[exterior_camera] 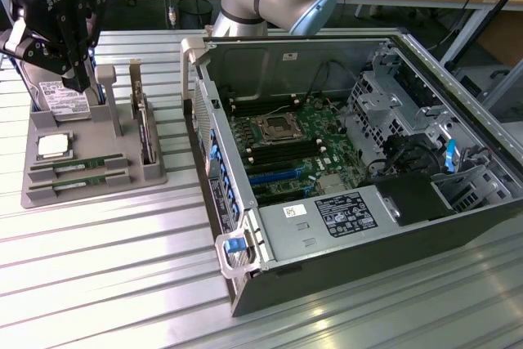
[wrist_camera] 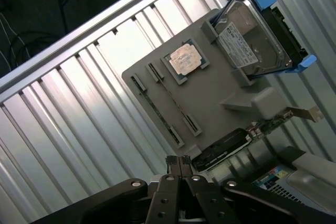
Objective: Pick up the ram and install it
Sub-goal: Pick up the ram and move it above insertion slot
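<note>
1. The gripper (exterior_camera: 75, 79) hangs at the upper left of the exterior view, above the hard drive (exterior_camera: 61, 100) at the back of the grey tray (exterior_camera: 122, 171). In the wrist view its fingertips (wrist_camera: 178, 162) are pressed together with nothing between them.
2. The ram is in the tray's front slots, at the exterior view's lower left. The upper ram stick (exterior_camera: 79, 166) and the lower ram stick (exterior_camera: 79, 185) stand on edge, well apart from the gripper.
3. If the clenched jaws go down as they are, they would likely strike a stick's top edge instead of straddling it.
4. The sticks run parallel and close together, with the processor chip (exterior_camera: 51, 146) just beside them. A finger placed slightly off could catch the neighbouring stick or a slot wall.
5. An off-centre grip on so thin a board would probably tilt it and jam it in the slot.
6. The memory slots (exterior_camera: 245, 132) sit deep in the computer case (exterior_camera: 327, 263), beside the socket. A skewed stick could bind there. I cannot tell whether the slot latches are open.
</note>
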Available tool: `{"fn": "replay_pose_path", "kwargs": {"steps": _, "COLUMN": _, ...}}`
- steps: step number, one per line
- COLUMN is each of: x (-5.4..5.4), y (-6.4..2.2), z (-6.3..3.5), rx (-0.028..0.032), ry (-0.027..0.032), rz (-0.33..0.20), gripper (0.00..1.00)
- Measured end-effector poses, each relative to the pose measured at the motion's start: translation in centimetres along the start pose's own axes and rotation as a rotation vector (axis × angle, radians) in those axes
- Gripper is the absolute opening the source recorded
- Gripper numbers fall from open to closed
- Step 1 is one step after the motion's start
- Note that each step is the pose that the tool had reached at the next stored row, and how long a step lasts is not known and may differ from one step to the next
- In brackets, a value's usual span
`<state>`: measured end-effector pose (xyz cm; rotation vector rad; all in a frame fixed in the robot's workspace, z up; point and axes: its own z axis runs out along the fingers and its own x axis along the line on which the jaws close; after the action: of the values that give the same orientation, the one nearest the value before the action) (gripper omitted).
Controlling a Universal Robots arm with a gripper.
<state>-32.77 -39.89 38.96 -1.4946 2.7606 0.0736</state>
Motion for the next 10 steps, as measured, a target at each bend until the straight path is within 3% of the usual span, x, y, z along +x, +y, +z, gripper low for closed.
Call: {"fn": "replay_pose_path", "kwargs": {"steps": 10, "x": 0.00, "y": 0.00, "z": 0.00, "rx": -0.0014, "ry": 0.0023, "rz": -0.059, "gripper": 0.10}}
